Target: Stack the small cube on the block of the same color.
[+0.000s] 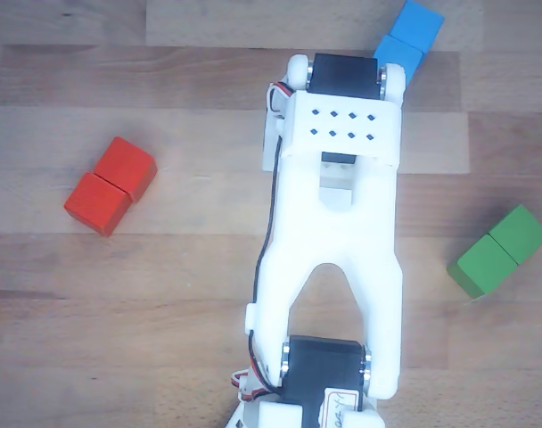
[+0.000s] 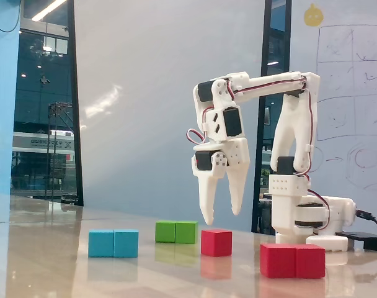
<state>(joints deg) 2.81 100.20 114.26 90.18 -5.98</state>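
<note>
Overhead, white two-finger gripper (image 2: 221, 218) hung mid-frame, fingers parted, holding nothing, just above small plain red cube (image 2: 216, 242). Red oblong seamed block (image 2: 292, 261) sat lower right on the wooden table (image 2: 52, 261).

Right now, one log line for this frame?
gripper: open, empty, above small cube | small cube: on table, untouched | red block: nothing stacked on it | phase: approach

White arm (image 2: 281, 112) reaches forward from its base, forearm near level — wrist bent down. Gripper (image 2: 221, 214) points downward, fingers parted — nothing between them, tips clear of the table.
</note>
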